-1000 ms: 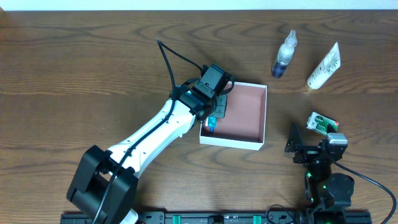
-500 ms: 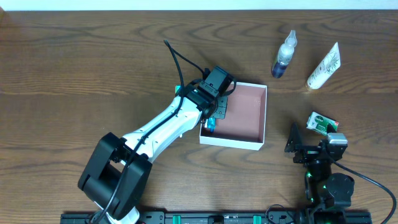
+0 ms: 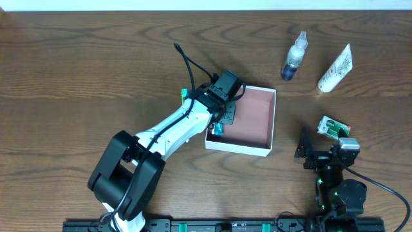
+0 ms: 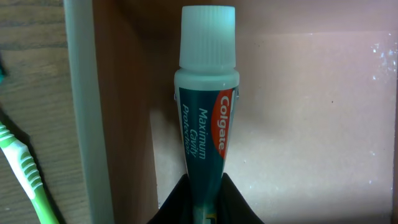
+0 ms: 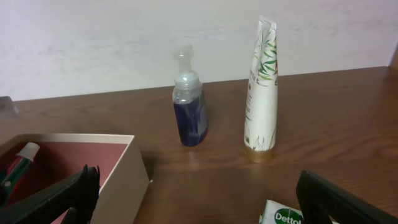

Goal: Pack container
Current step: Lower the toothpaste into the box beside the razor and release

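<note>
Left arm (image 3: 174,125) white-shelled with black joints, cable (image 3: 185,59) and claw (image 4: 202,208); right arm (image 3: 335,171) black, showing green lights (image 3: 334,191)

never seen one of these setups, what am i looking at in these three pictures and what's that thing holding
These are two robot arms at a wooden table, each ending in a two-finger gripper. One picture looks straight down from above; the other two come from a camera on each wrist. The left gripper pinches a Colgate toothpaste tube inside the container, an open white box. A green toothbrush lies just outside its wall. The right gripper is open and holds nothing. On the table near it are a pump bottle of blue liquid, a white leaf-printed tube and a Dettol packet.
</note>
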